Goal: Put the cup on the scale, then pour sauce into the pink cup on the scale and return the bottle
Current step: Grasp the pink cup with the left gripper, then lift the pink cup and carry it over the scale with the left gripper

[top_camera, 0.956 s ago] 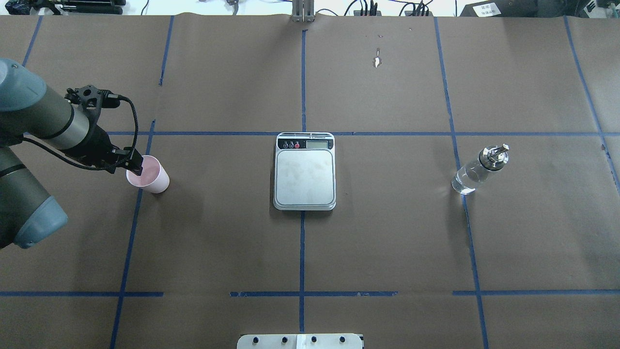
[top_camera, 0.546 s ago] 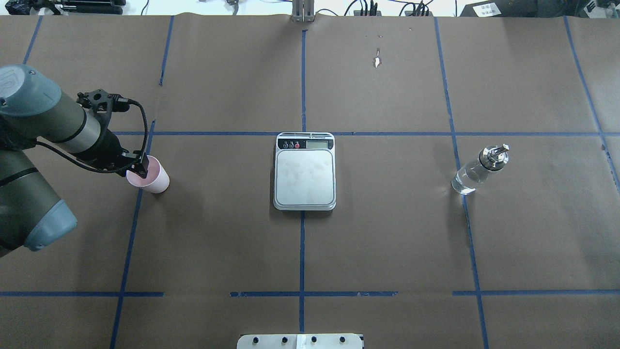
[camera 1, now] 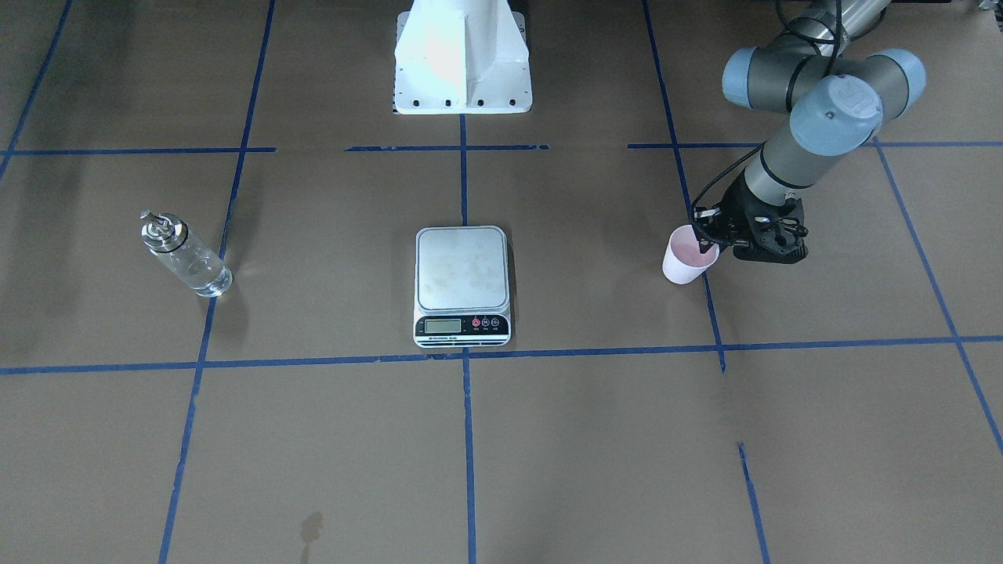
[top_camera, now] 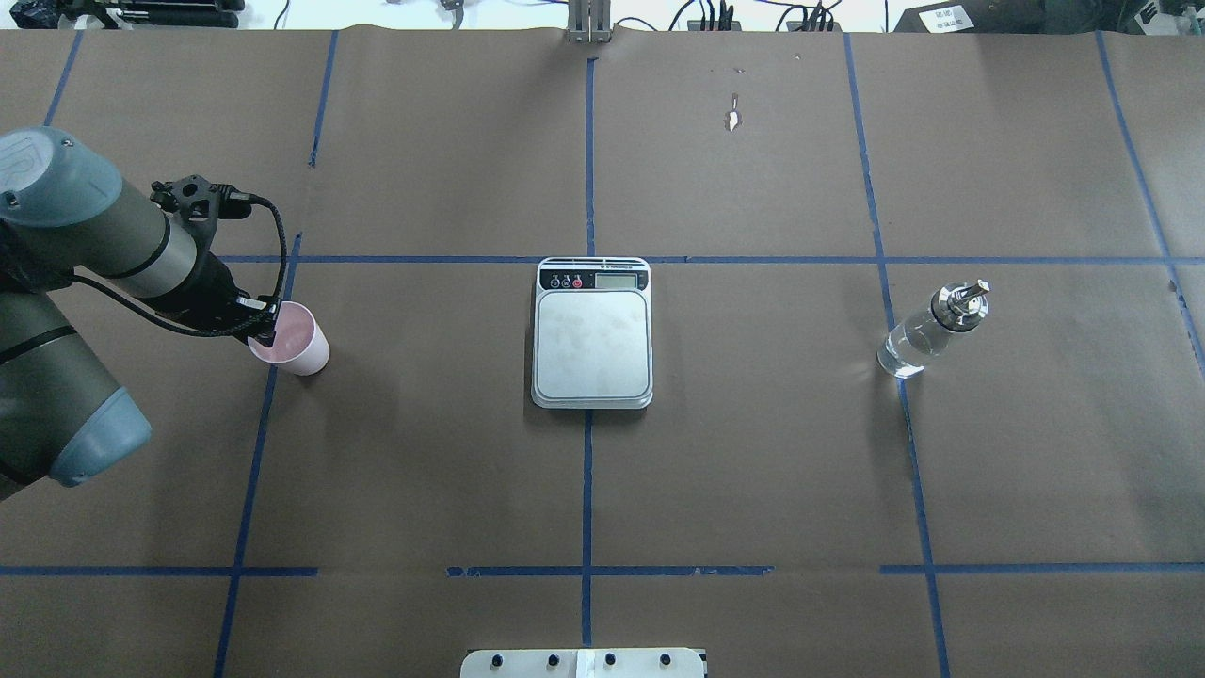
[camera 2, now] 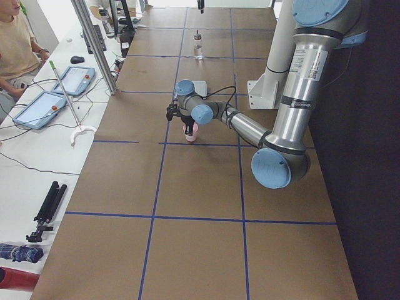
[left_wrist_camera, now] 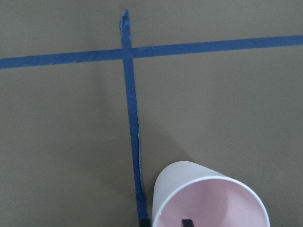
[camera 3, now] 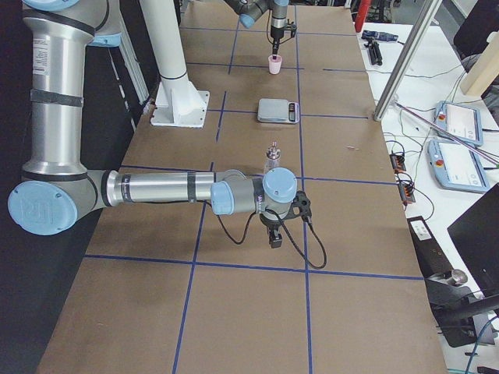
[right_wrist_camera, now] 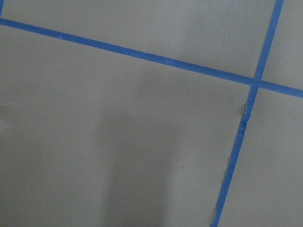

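Observation:
The pink cup [top_camera: 294, 341] stands upright on the table at the left, well apart from the silver scale [top_camera: 593, 344] in the middle. My left gripper [top_camera: 266, 331] is at the cup's near-left rim. In the left wrist view, one fingertip [left_wrist_camera: 187, 221] is inside the cup [left_wrist_camera: 208, 203] and the other is outside its wall, with a gap showing, and it is closing. The glass bottle [top_camera: 918, 341] with clear sauce stands at the right. My right gripper [camera 3: 273, 240] shows in the exterior right view, low near the bottle [camera 3: 272, 160]; I cannot tell if it is open.
Blue tape lines [top_camera: 587, 471] grid the brown table cover. The robot's white base [camera 1: 462, 59] is at the near edge. An operator [camera 2: 15, 44] with tablets sits at a side table past the far edge.
My left arm's wrist has swung a little to the right and the gripper has settled over the cup's rim. The cup, scale and bottle have not moved.

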`<state>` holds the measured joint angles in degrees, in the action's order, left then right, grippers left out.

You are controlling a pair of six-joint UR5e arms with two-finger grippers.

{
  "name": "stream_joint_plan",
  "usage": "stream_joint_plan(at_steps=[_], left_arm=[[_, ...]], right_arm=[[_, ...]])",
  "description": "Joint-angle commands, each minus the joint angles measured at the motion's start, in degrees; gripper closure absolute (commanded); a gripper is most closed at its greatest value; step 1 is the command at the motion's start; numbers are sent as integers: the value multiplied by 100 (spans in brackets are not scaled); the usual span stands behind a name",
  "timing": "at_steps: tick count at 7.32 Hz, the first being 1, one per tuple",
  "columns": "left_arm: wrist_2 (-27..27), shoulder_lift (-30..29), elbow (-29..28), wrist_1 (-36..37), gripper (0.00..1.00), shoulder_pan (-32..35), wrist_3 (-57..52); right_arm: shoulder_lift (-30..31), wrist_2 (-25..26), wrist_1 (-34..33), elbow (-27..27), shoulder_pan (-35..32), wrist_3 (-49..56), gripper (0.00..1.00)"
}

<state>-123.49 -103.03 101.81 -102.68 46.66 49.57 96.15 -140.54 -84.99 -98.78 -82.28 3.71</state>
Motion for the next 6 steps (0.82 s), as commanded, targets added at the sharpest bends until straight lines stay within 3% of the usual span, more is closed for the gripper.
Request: stream_joint_plan(at_steps=[1,4,6], left_arm=[[0,-16,57,134,100,27,8],[-26,-173,250,187,100,176,43],[-26,-1248,602,1796,100,194,209]], right_arm=[[18,9,0,8,1,7,0],[18,9,0,-9,-8,-2,0],[9,0,0,-18,1,-2,0]])
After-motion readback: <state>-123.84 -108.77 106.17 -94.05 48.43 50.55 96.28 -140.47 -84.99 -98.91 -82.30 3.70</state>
